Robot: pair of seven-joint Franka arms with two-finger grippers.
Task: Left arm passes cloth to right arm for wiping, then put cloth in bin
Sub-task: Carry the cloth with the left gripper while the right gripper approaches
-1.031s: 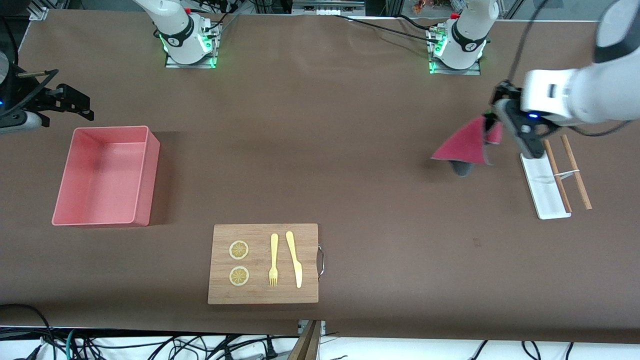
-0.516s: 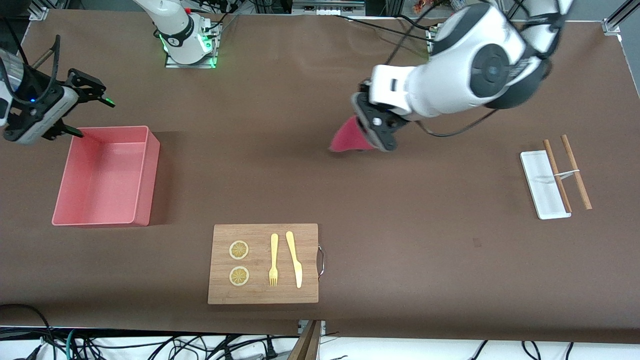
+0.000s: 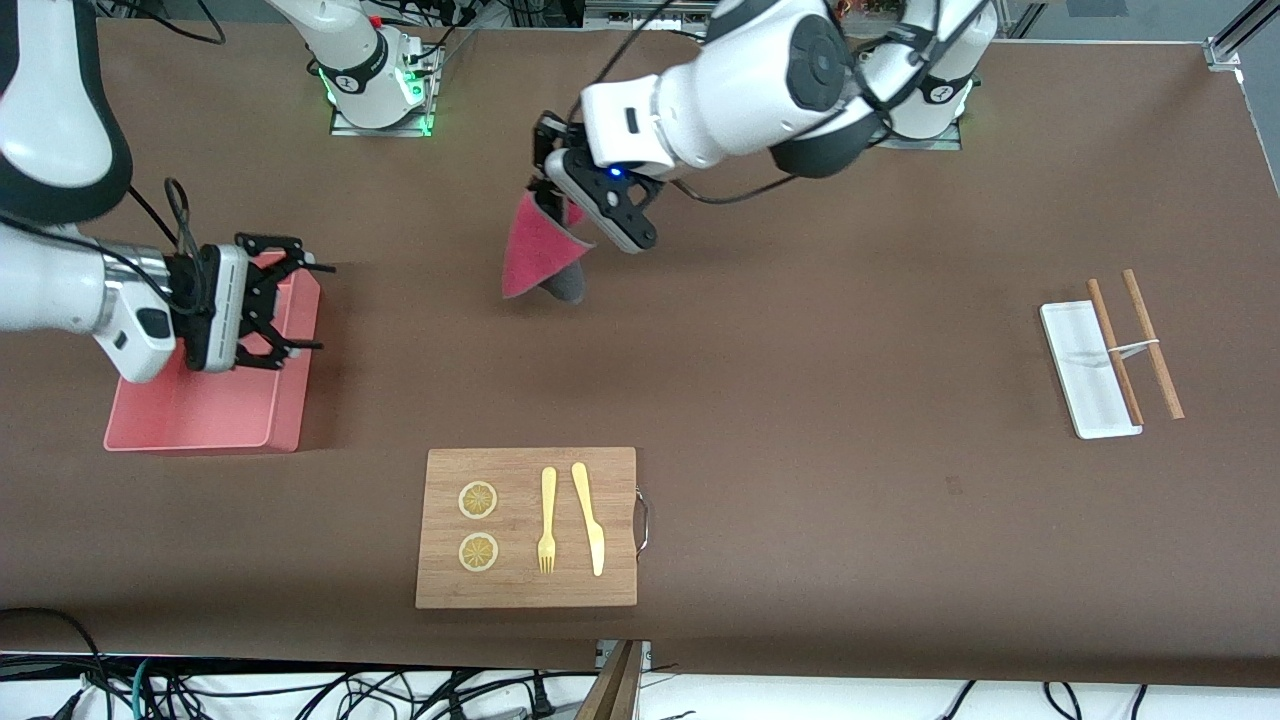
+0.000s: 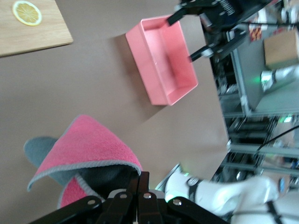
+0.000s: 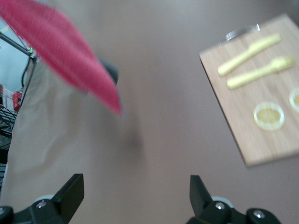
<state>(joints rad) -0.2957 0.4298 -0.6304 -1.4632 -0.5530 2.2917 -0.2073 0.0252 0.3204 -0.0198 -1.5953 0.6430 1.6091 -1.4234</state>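
The cloth [image 3: 538, 255], magenta-pink with a dark grey underside, hangs folded from my left gripper [image 3: 556, 203], which is shut on its top edge above the middle of the table. In the left wrist view the cloth [image 4: 86, 145] droops from the shut left gripper [image 4: 143, 176]. The bin [image 3: 200, 412], a salmon-pink box, stands at the right arm's end. My right gripper [image 3: 322, 306] hovers open and empty over the bin's wall that faces the table's middle, pointing toward the cloth. The right wrist view shows the open right gripper [image 5: 135, 186] and the cloth [image 5: 70, 51] farther off.
A wooden board [image 3: 527, 527] with two lemon slices, a yellow fork and a knife lies nearer the front camera. A white tray [image 3: 1085, 372] and brown chopsticks [image 3: 1135, 340] sit at the left arm's end. Both arm bases stand along the table's back edge.
The left arm has carried the cloth from over the white tray's end to the table's middle. The right gripper has swung in from the table's edge to over the bin.
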